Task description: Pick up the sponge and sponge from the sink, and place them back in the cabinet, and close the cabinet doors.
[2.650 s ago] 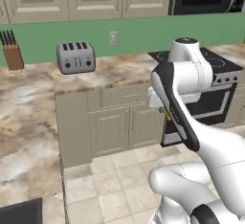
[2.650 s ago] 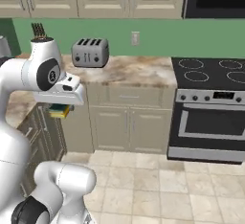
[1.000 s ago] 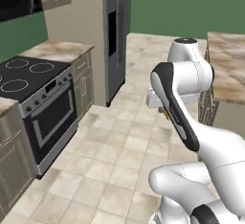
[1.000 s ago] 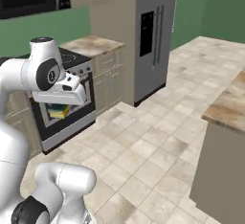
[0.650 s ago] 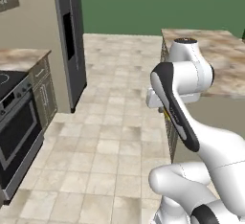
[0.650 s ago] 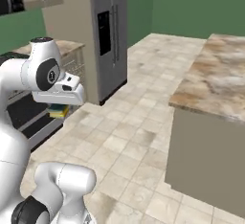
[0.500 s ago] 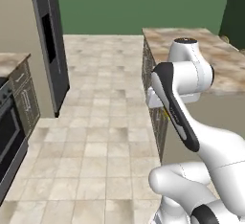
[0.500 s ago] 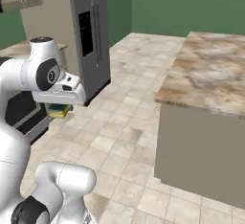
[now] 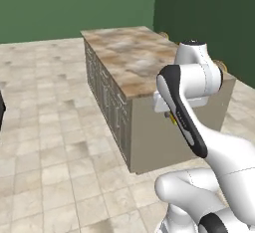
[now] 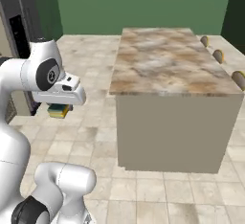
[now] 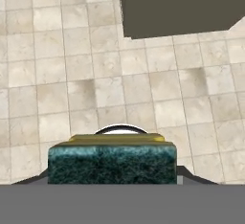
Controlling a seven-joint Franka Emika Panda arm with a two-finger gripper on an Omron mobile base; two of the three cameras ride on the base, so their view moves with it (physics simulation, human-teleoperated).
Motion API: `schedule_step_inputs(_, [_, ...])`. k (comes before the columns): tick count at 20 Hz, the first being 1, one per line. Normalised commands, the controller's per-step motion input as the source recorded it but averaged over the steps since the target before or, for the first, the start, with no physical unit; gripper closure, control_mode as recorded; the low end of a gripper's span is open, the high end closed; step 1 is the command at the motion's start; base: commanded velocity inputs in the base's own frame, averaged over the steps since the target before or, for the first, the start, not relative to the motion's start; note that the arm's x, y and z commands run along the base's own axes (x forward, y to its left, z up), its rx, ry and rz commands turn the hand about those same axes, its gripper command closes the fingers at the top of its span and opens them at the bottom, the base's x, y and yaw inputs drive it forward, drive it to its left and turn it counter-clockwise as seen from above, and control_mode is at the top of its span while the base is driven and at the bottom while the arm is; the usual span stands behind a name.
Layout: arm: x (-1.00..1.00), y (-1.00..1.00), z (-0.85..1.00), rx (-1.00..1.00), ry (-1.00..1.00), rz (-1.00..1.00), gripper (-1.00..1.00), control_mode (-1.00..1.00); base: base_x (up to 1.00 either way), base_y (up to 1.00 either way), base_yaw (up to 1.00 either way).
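A sponge (image 11: 112, 163), dark green on a yellow base, lies across the bottom of the hand view, above the tiled floor. In the right base view the same sponge (image 10: 59, 110) hangs under the white hand, and my gripper (image 10: 59, 108) is shut on it. In the left base view a sliver of yellow sponge (image 9: 173, 120) peeks out beside the forearm. The arm is folded close to the robot's body at chest height. The sink, the cabinet and the cabinet doors are out of view.
A kitchen island (image 10: 165, 60) with a marbled top and plain beige side stands ahead on the right; the island (image 9: 130, 60) has panelled fronts on its left. Round stools (image 10: 218, 55) line its far side. A dark fridge (image 10: 18, 31) is at left. Tiled floor (image 9: 45, 142) lies open.
The whole picture has swung: the base has turned, so stove and fridge slid off to the left and the island came into view. Arm and sponge hold the same pose.
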Motion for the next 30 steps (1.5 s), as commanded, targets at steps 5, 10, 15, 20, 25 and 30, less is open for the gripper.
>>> schedule_step_inputs(5, [0.00, 0.00, 0.00, 0.00, 0.00, 0.00, 1.00, 1.00, 0.16, 0.00, -0.55])
schedule_step_inputs(10, [0.00, 0.00, 0.00, 0.00, 0.00, 0.00, 1.00, 1.00, 0.17, 0.00, -0.56])
schedule_step_inputs(15, [0.00, 0.00, 0.00, 0.00, 0.00, 0.00, 1.00, 1.00, 0.14, 0.00, -0.57])
schedule_step_inputs(20, [0.00, 0.00, 0.00, 0.00, 0.00, 0.00, 1.00, 1.00, 0.15, 0.01, -0.59])
schedule_step_inputs(25, [0.00, 0.00, 0.00, 0.00, 0.00, 0.00, 1.00, 1.00, 0.15, 0.02, -0.59])
schedule_step_inputs(30, [0.00, 0.00, 0.00, 0.00, 0.00, 0.00, 1.00, 1.00, 0.20, 0.09, -0.59])
